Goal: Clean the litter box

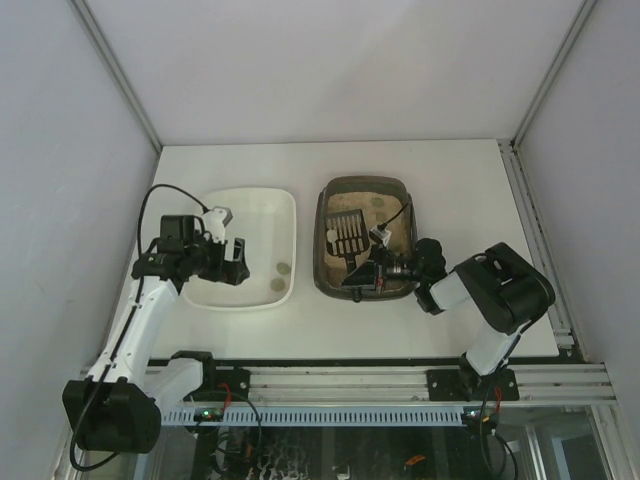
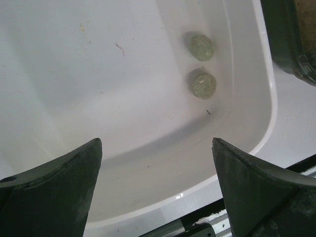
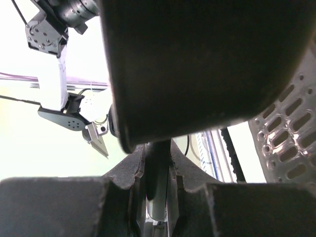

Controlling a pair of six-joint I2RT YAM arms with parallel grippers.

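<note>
The litter box (image 1: 326, 270) is a dark tray with beige litter, right of centre. A black slotted scoop (image 1: 347, 235) is held up over it. My right gripper (image 1: 372, 270) is at the box's near end, shut on the scoop's handle. In the right wrist view the right gripper (image 3: 157, 168) clamps the handle, and the scoop's slotted blade (image 3: 289, 133) fills the top right. A small clump (image 1: 377, 200) lies on the litter at the far end. My left gripper (image 1: 232, 258) is open and empty, low over the white tray (image 1: 230, 205); in its own view the left gripper (image 2: 155, 143) spans the tray's near wall.
Two greenish-grey clumps (image 2: 202, 47) (image 2: 203, 84) lie in the white tray's near right corner (image 2: 256, 128), also seen from above (image 1: 281, 276). The litter box's corner (image 2: 284, 34) sits just right of that tray. The aluminium rail (image 1: 400, 385) runs along the near edge.
</note>
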